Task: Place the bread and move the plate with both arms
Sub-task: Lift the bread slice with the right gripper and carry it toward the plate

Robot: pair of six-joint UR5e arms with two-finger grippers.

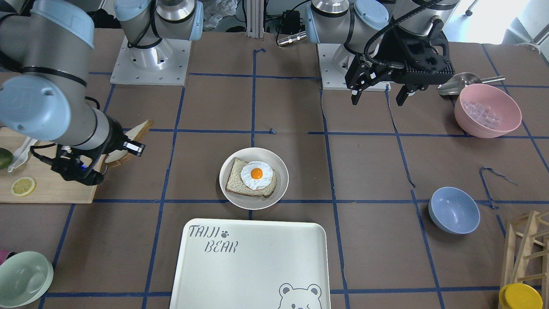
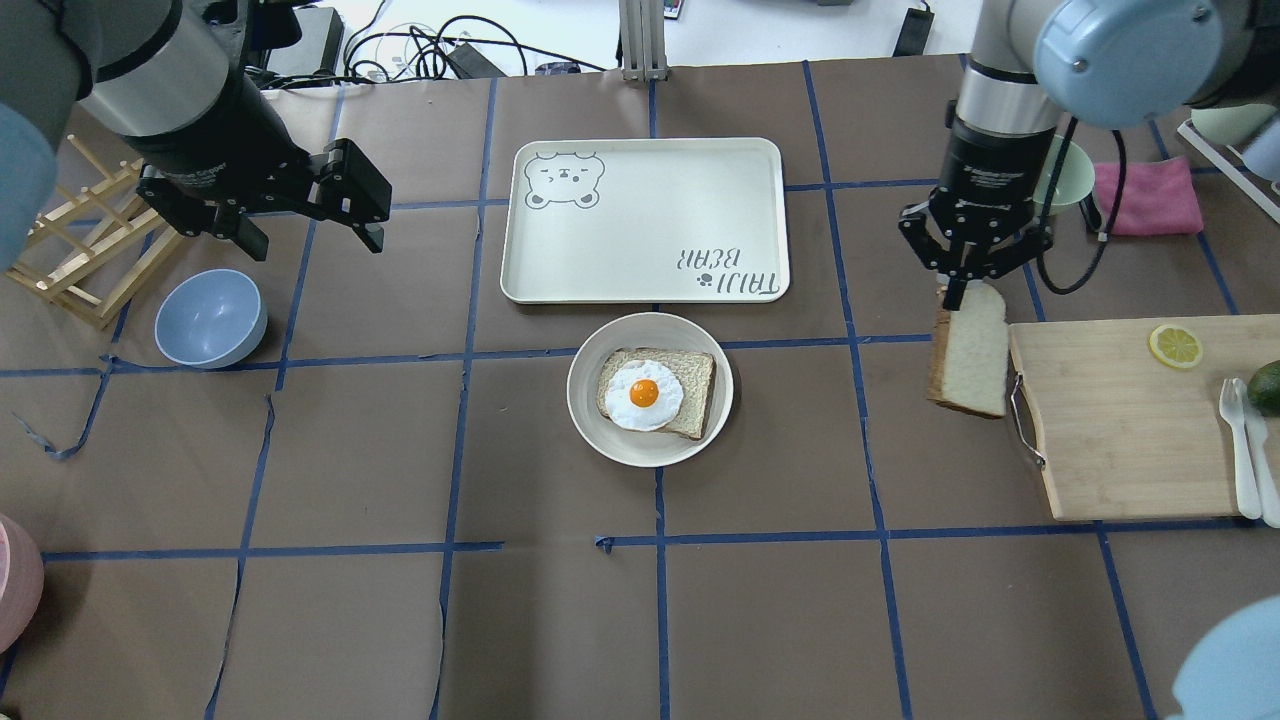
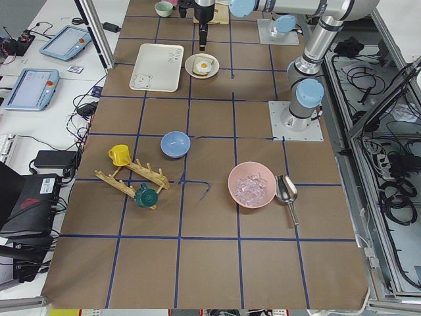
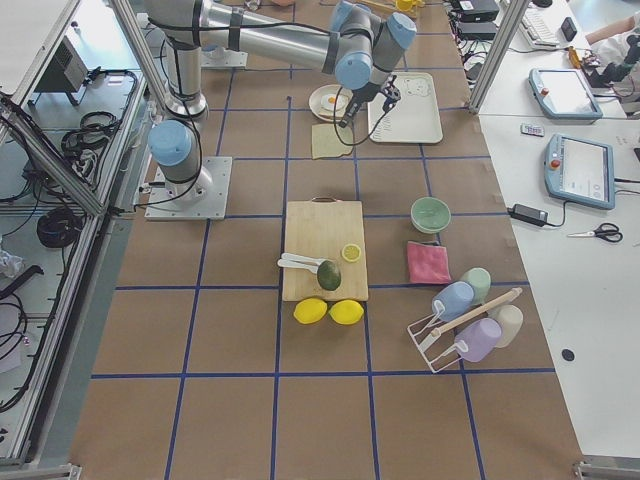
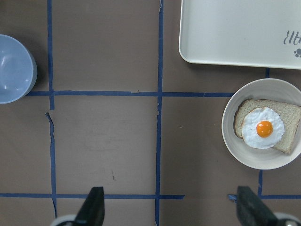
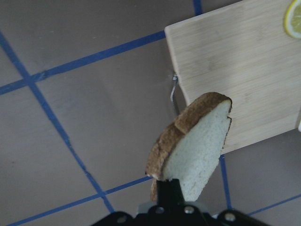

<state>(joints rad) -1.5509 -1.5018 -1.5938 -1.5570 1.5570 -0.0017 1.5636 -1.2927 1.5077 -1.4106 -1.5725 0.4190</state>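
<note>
My right gripper (image 2: 966, 282) is shut on one end of the bread (image 2: 970, 352), a plain pale slice with a brown crust. The slice hangs in the air just off the left edge of the wooden cutting board (image 2: 1130, 420). It also shows in the right wrist view (image 6: 197, 141) and the front view (image 1: 140, 128). The round off-white plate (image 2: 592, 425) sits at the table's middle with an egg-topped slice (image 2: 655, 392) on it. My left gripper (image 2: 312, 232) is open and empty, hovering far left of the plate; the left wrist view shows the plate (image 5: 230, 141) at the right.
The white bear-print tray (image 2: 645, 220) lies just beyond the plate. A blue bowl (image 2: 210, 318) and a wooden rack (image 2: 80, 240) are at the left. The cutting board holds a lemon slice (image 2: 1175, 346) and a fork. A pink bowl (image 1: 487, 110) sits near my left arm's base.
</note>
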